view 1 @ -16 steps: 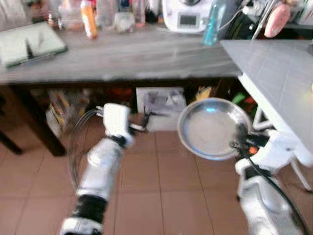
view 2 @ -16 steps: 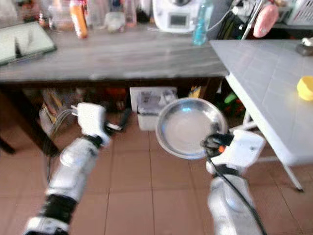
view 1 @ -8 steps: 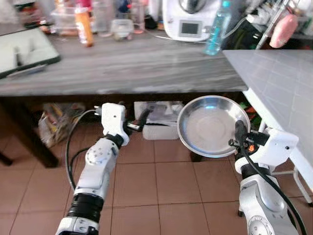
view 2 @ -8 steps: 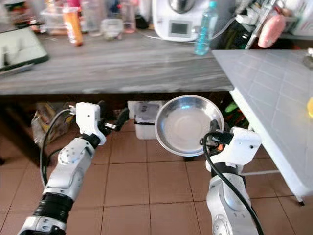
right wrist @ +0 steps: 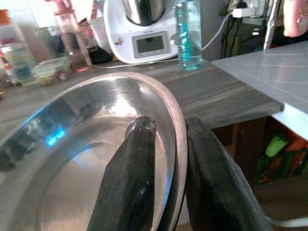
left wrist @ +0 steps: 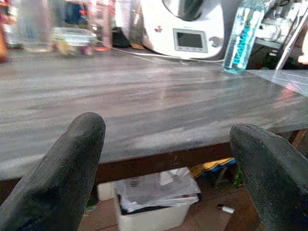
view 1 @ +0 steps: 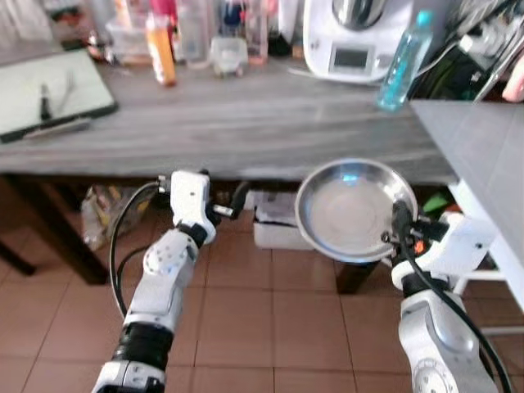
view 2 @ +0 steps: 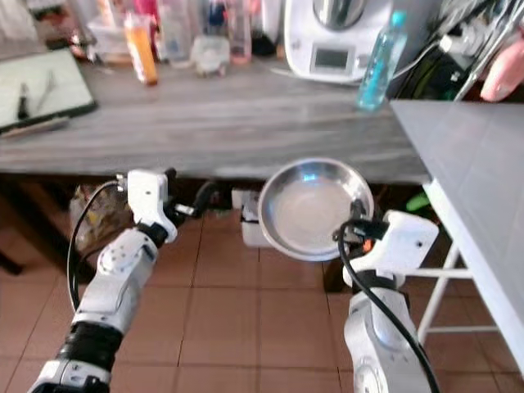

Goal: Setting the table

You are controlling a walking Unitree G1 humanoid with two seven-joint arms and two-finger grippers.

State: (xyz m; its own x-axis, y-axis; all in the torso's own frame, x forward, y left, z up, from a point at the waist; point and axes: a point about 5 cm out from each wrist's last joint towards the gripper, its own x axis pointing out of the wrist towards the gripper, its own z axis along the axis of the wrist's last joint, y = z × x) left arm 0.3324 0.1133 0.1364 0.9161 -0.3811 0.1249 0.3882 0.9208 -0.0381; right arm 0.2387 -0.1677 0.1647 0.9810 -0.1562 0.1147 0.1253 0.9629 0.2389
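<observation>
The right tool grips a round steel bowl by its rim, one black finger inside the wall and one outside, as the right wrist view shows with the fingers pinching the rim. The bowl is held tilted in the air, its hollow facing the camera, in front of and above the front edge of the grey wooden desk. Its upper rim overlaps the desk's front edge in the head views; whether it touches the edge cannot be told.

The left tool is raised in front of and a little above the same front edge, well to the left of the bowl, its two fingers spread wide apart with nothing between them; the left wrist view looks through the gap across the desk top.

The middle and front of the desk top is a broad bare stretch. The back edge is crowded: an orange bottle, a small clear container, a white kitchen machine and a blue water bottle. A pale cutting board lies at the far left. At the right, a pale tiled desk meets the wooden one at a corner. Under the desk, a white bin stands on the terracotta tile floor.
</observation>
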